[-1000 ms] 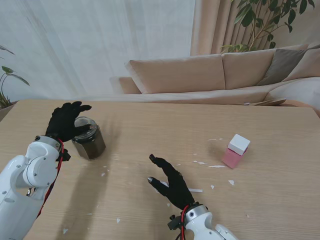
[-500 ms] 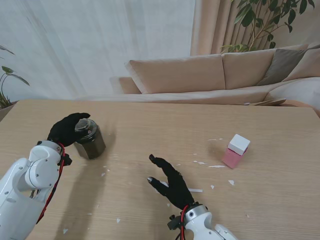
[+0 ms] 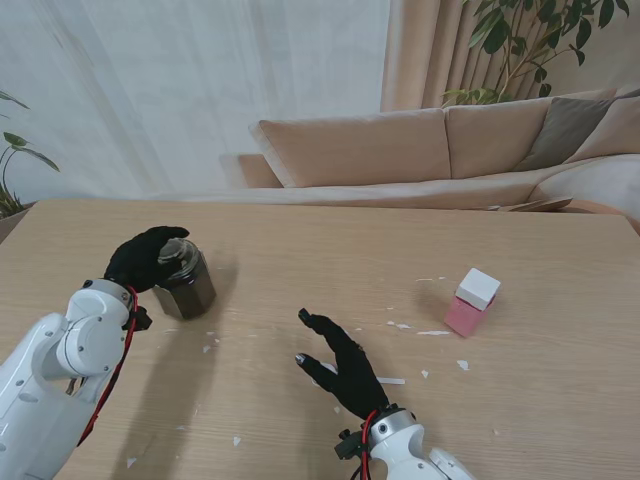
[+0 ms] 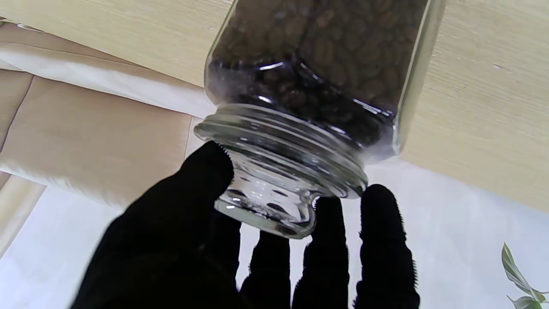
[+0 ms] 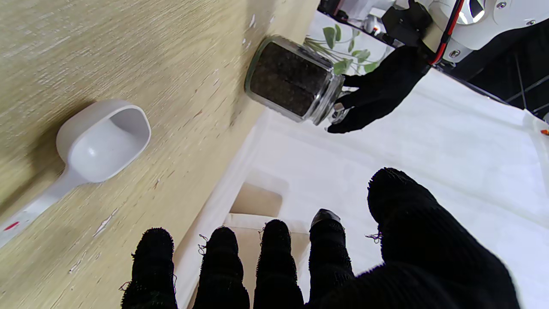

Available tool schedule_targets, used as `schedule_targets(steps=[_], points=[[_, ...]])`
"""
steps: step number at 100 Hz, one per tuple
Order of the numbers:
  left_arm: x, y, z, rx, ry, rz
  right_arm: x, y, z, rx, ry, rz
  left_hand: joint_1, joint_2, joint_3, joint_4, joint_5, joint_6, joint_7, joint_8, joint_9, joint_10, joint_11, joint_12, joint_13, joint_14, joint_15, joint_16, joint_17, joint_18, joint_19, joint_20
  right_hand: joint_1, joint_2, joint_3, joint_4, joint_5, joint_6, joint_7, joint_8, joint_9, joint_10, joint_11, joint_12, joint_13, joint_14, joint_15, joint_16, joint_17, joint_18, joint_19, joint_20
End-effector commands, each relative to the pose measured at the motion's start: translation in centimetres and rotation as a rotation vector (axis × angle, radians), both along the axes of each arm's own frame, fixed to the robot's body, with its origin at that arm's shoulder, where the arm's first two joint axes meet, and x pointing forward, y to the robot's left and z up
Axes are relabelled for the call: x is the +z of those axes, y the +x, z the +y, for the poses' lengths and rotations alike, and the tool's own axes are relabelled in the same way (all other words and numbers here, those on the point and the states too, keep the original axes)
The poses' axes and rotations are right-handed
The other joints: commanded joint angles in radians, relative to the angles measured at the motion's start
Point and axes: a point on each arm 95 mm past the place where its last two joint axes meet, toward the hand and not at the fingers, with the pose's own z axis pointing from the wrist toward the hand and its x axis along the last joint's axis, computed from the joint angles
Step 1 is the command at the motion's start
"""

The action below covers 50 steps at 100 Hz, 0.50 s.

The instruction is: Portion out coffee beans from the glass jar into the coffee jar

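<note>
A square glass jar [image 3: 190,287] full of dark coffee beans [image 4: 317,56] stands at the left of the table, standing upright. My left hand [image 3: 148,257] is curled over its top. Thumb and fingers [image 4: 377,240] are partly closed around the glass lid's knob [image 4: 270,206]. The right wrist view shows the same hold on the jar [image 5: 289,79] by the left hand [image 5: 377,92]. My right hand [image 3: 345,368] hovers open, fingers spread, near the table's front middle. A pink container with a white cap [image 3: 473,298] stands at the right.
A white plastic scoop [image 5: 103,141] lies on the table under my right hand; only its handle [image 3: 392,381] shows in the stand view. Small white flecks are scattered over the wood. A beige sofa [image 3: 400,150] lies beyond the far edge.
My left hand's fingers went from spread above the jar to partly curled around its lid. The jar has shifted a little to the right. The right hand has not moved.
</note>
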Motion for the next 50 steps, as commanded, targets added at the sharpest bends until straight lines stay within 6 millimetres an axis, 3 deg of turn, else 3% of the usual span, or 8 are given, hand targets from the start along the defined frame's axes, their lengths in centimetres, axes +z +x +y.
schedule_targets(steps=[1, 50], points=[[-2.0, -0.7, -1.2, -0.033, -0.013, 0.075, -0.1, -0.3, 0.3, 0.013, 0.008, 0.009, 0.054, 0.014, 0.004, 0.005, 0.073, 0.049, 0.105, 0.017, 0.075, -0.019, 0.083, 0.023, 0.035, 0.000, 0.060, 0.024, 0.018, -0.054, 0.045, -0.016, -0.014, 0.005, -0.001, 0.017, -0.015, -0.013, 0.016, -0.008, -0.001, -0.033, 0.012, 0.004, -0.014, -0.039, -0.004, -0.006, 0.002, -0.026, -0.001, 0.015], [-2.3, -1.5, -4.8, -0.133, -0.078, 0.137, 0.0, -0.3, 0.4, 0.013, 0.009, 0.007, 0.059, 0.009, 0.010, 0.006, 0.075, 0.054, 0.106, 0.014, 0.076, -0.015, 0.087, 0.024, 0.038, 0.006, 0.083, 0.030, 0.026, -0.051, 0.079, -0.015, -0.014, 0.005, -0.002, 0.017, -0.015, -0.012, 0.019, -0.008, -0.001, -0.033, 0.012, 0.004, -0.014, -0.038, -0.004, -0.006, 0.003, -0.027, 0.000, 0.015]])
